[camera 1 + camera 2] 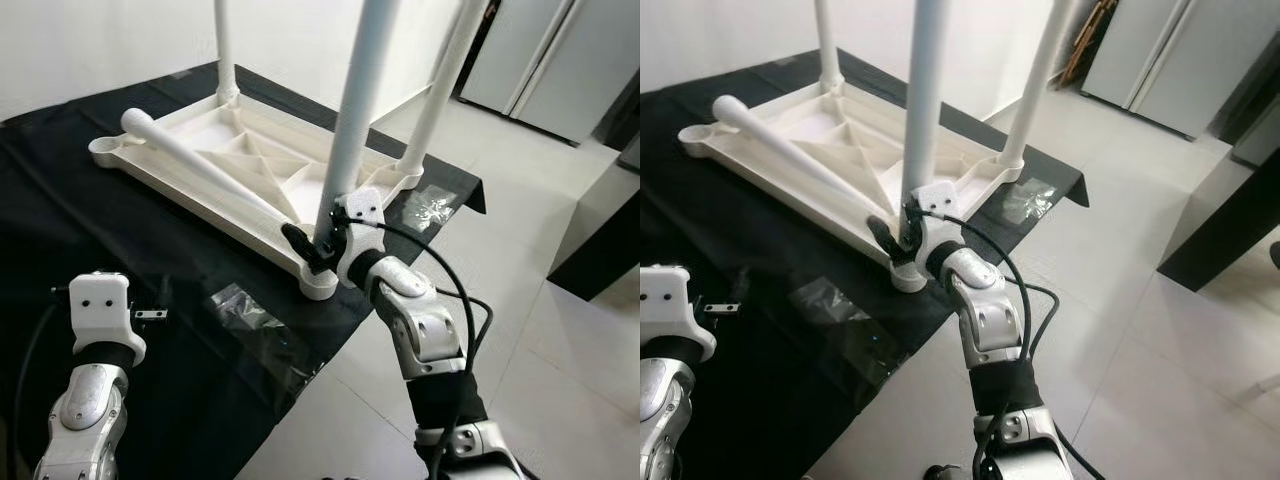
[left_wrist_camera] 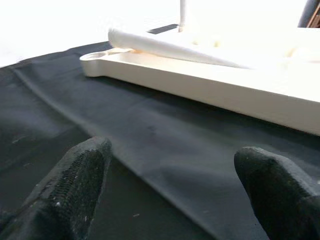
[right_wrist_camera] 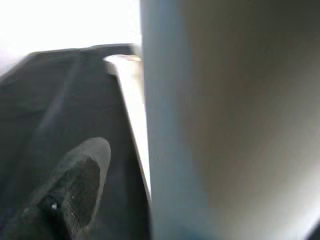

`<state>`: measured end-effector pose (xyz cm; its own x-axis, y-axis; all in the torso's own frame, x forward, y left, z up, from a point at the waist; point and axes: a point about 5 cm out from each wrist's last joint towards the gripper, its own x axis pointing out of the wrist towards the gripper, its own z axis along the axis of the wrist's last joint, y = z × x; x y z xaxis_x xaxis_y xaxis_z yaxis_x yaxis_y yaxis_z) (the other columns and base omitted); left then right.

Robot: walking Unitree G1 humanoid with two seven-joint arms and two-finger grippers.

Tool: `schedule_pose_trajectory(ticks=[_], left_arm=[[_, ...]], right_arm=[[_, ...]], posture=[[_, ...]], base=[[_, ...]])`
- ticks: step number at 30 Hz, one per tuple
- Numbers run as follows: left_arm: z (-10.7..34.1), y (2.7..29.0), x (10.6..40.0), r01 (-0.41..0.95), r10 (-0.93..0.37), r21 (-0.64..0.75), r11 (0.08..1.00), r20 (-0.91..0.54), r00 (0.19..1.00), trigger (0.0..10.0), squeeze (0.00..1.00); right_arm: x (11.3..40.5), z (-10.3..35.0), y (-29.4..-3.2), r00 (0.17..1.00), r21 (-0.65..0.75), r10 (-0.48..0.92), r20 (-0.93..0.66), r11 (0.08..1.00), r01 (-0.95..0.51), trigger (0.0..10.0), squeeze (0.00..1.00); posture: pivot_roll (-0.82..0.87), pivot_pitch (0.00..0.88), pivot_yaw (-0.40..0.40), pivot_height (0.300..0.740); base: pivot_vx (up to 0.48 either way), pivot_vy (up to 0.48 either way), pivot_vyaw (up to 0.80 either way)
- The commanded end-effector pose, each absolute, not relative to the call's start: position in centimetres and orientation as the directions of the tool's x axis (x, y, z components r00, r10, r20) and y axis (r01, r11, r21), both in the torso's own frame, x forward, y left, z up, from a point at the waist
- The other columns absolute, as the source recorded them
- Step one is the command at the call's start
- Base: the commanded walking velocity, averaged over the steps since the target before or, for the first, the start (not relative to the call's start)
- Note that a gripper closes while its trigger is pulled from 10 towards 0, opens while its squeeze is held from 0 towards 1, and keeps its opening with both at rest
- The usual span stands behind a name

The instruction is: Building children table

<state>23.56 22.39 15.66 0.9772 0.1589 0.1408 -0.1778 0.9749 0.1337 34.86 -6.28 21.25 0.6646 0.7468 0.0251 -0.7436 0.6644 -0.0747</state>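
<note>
— When you look down from the left eye, how many legs do you count on the table?

— Four. The white tabletop (image 1: pixel 230 160) lies upside down on a black cloth (image 1: pixel 120 250). Three legs stand upright in its corners: the near leg (image 1: pixel 355 100), the right corner leg (image 1: pixel 440 80) and the far leg (image 1: pixel 224 45). One loose leg (image 1: pixel 200 165) lies slantwise across the underside.

— And the grippers?

— Two. The right gripper (image 1: pixel 312 243) is at the foot of the near leg, its black fingers against the base just above the corner socket. The left gripper (image 1: pixel 150 315) hovers over the cloth, well apart from the tabletop. Two clear plastic bags lie flat: one bag (image 1: pixel 255 325) near the cloth's front edge, a second bag (image 1: pixel 425 210) beside the right corner.

— Right eye?

— Same scene: right gripper at the near leg's base, white tile floor (image 1: pixel 1120 300) beyond the cloth.

— Left wrist?

— Two black fingertips (image 2: pixel 75 185) spread wide with nothing between them, cloth beneath, tabletop edge ahead.

— Right wrist?

— The near leg looms very close and blurred beside one finger (image 3: pixel 75 185). The other is hidden, so I can't tell whether the jaws grip the leg.
</note>
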Motion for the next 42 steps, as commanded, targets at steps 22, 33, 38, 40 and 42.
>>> schedule_pose_trajectory(ticks=[22, 33, 38, 40, 42], left_arm=[[15.4, 22.3, 22.0, -0.173, 0.155, 0.168, 0.971, 0.114, 0.981, 10.0, 0.00], [15.5, 22.3, 22.0, -0.171, 0.154, 0.168, 0.971, 0.111, 0.982, 10.0, 0.00], [15.5, 22.4, 22.2, -0.173, 0.155, 0.167, 0.971, 0.113, 0.981, 10.0, 0.00], [15.5, 22.4, 22.2, -0.173, 0.155, 0.167, 0.971, 0.113, 0.981, 10.0, 0.00], [15.6, 22.6, 22.4, -0.174, 0.155, 0.170, 0.970, 0.117, 0.981, 10.0, 0.00]], right_arm=[[37.0, 26.3, -9.7, 0.035, -0.289, 0.975, -0.221, -0.031, -0.957, 0.0, 0.00], [37.5, 25.5, -10.5, 0.142, -0.323, 0.974, -0.176, 0.079, -0.943, 0.0, 0.00], [37.6, 23.8, -11.0, 0.329, -0.292, 0.941, -0.078, 0.294, -0.910, 0.0, 0.00], [37.4, 23.2, -11.0, 0.366, -0.265, 0.929, -0.053, 0.340, -0.902, 0.0, 0.00], [35.2, 17.4, -9.0, 0.725, -0.152, 0.685, -0.075, 0.711, -0.687, 0.0, 0.00]], posture=[[0.02, 0.163, -0.119, 0.740], [0.01, 0.167, -0.117, 0.740], [-0.01, 0.165, -0.129, 0.740], [-0.01, 0.165, -0.129, 0.740], [-0.03, 0.154, -0.123, 0.740]], base=[[0.000, 0.000, 0.00], [0.000, 0.000, 0.00], [0.000, 0.000, 0.00], [0.000, 0.000, 0.00], [0.000, 0.000, 0.00]])
